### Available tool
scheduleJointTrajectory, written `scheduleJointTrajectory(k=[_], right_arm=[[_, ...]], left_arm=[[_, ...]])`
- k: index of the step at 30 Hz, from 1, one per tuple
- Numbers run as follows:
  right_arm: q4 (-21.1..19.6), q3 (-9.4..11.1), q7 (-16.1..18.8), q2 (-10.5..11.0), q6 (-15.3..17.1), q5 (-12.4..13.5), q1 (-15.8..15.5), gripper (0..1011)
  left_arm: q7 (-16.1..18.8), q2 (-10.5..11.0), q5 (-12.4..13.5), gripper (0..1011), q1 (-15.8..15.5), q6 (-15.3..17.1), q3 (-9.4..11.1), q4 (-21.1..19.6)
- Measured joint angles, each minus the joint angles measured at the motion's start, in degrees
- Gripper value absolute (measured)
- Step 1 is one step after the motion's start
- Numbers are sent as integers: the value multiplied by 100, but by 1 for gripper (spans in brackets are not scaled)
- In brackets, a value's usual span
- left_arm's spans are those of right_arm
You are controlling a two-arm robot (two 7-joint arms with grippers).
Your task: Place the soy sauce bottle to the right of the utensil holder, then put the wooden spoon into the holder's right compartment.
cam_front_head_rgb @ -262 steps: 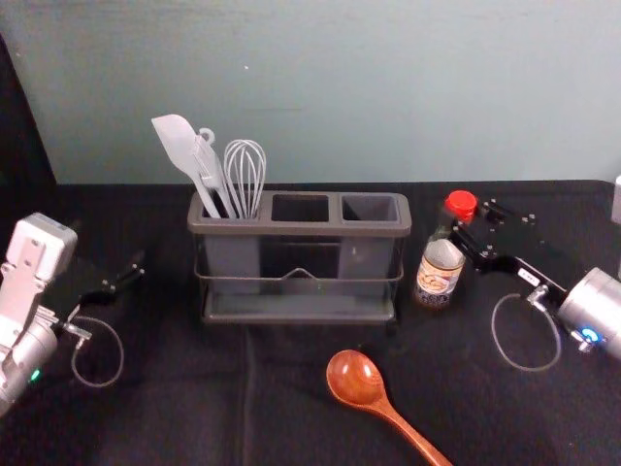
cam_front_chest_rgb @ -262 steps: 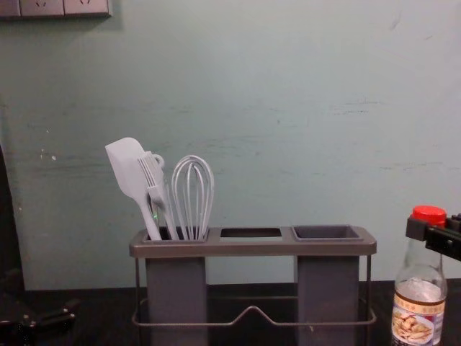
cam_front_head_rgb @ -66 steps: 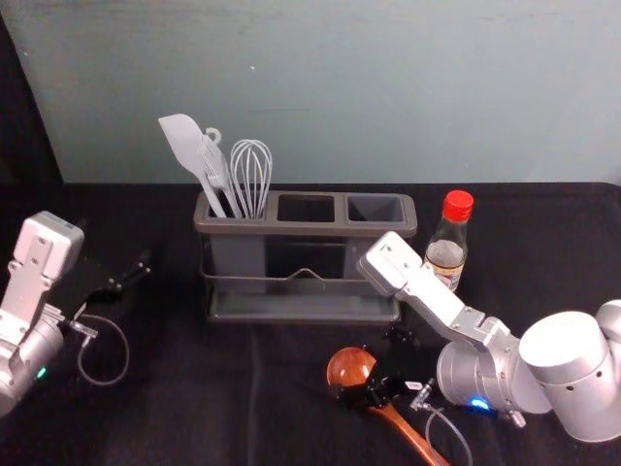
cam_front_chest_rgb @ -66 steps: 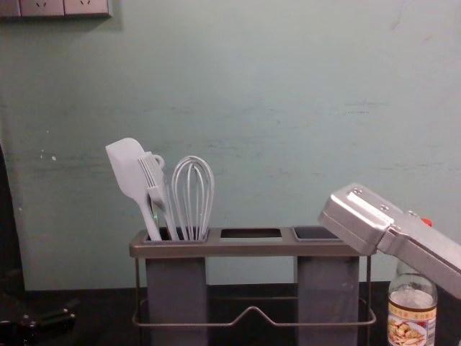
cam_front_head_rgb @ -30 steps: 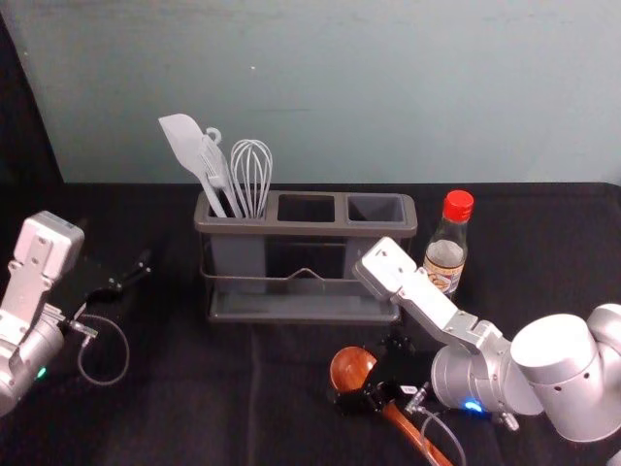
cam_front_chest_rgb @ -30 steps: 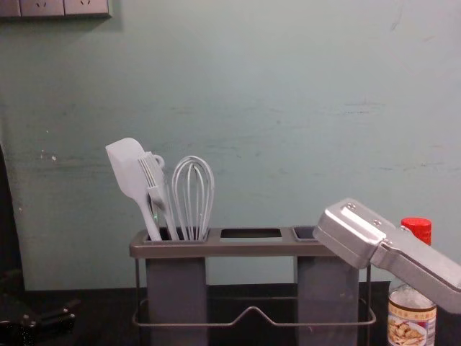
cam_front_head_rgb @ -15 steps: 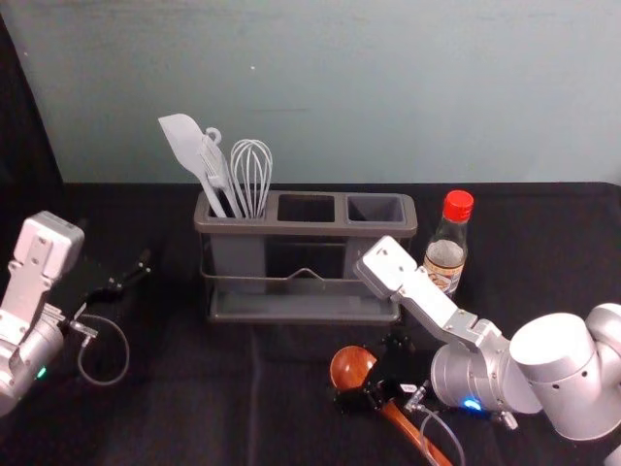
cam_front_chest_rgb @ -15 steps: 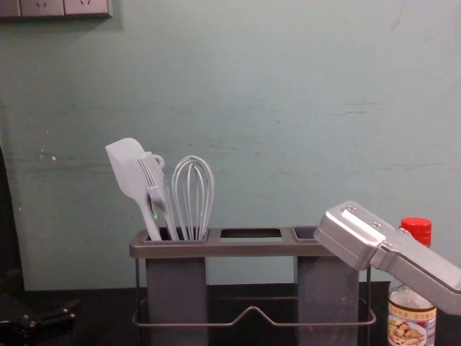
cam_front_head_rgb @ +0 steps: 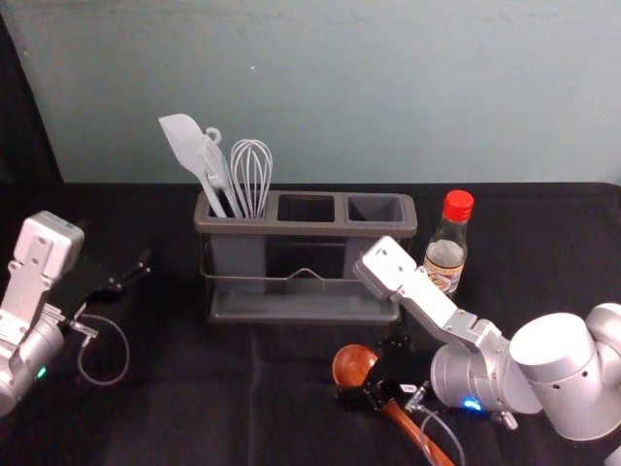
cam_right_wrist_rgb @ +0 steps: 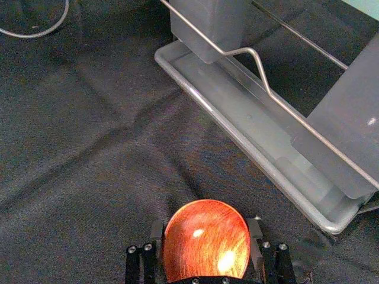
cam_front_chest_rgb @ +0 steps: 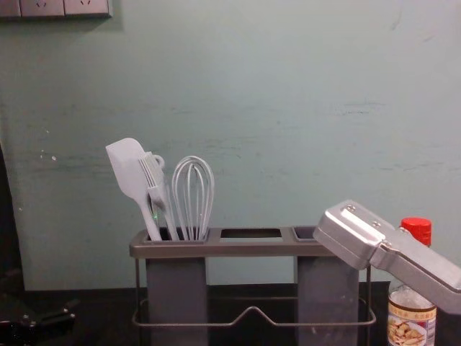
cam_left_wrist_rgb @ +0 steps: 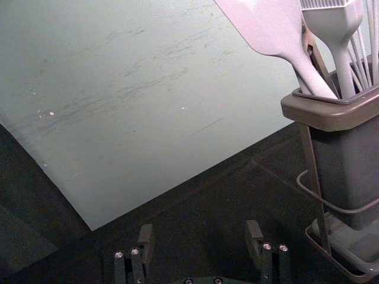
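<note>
Presently the right tool [cam_front_head_rgb: 372,373], partly open before the utensil holder [cam_front_head_rgb: 306,230], grips the glossy, orange-brown wooden spoon [cam_front_head_rgb: 351,363] by its bowl; left of the holder, the left tool [cam_front_head_rgb: 132,274] gapes empty.

1. A white spatula [cam_front_head_rgb: 180,141], tilted left, is seen near the black cloth's [cam_front_head_rgb: 175,417] far edge, left of centre.
2. A pale brush [cam_front_chest_rgb: 158,194] is seen just beside it; a ringed end [cam_front_chest_rgb: 163,163] is partly hidden behind.
3. A whisk [cam_front_head_rgb: 251,146] is held upright to their right.
4. Socket plates [cam_front_chest_rgb: 43,7] are mounted on the scuffed wall [cam_front_chest_rgb: 288,108].
</note>
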Motion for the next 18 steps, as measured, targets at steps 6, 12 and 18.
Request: scheduleJointTrajectory(k=[6,12,18], right_arm=[[-4,-4,-3,3,3,2,0,839],[-7,-4,-6,6,6,4,0,839],[-359,139,-5,114,-153,1,-146,839]], left_arm=[[0,0,0,1011,0,0,0,0],[0,0,0,1011,0,0,0,0],[0,0,0,1011,0,0,0,0]])
